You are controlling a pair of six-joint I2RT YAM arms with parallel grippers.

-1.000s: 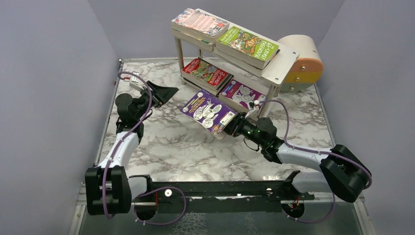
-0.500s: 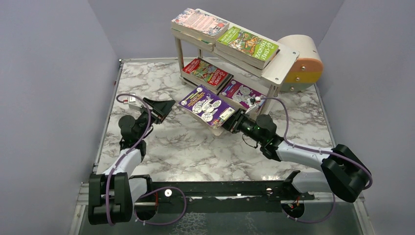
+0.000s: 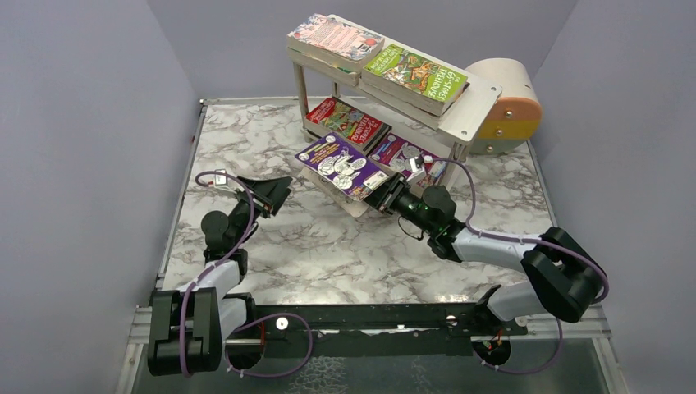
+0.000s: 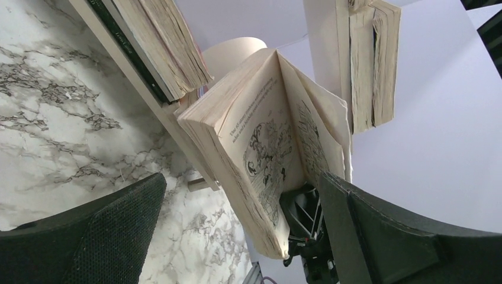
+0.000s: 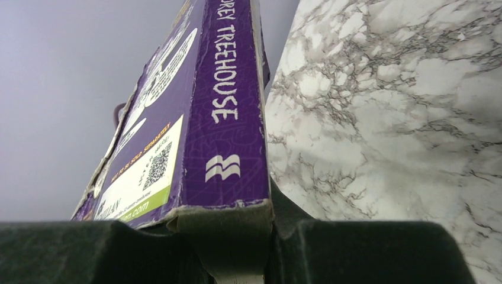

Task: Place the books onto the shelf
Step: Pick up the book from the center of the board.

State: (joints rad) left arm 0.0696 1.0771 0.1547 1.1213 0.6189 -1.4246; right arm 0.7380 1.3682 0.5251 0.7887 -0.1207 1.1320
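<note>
Purple book (image 3: 341, 167) neared the shelf (image 3: 472, 107) (right jaws clamp it); left jaws wide, empty.

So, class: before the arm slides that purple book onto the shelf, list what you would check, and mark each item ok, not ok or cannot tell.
1. Grip: right pincer shut on the purple book: ok.
2. Book closed flat: not ok; its pages fan open underneath.
3. Other arm: left pincer open, empty, apart from the book: ok.
4. Free room on the lower tier of the shelf: cannot tell; the red book and another already lie there.
5. Book's leading edge level with that tier: cannot tell.
</note>
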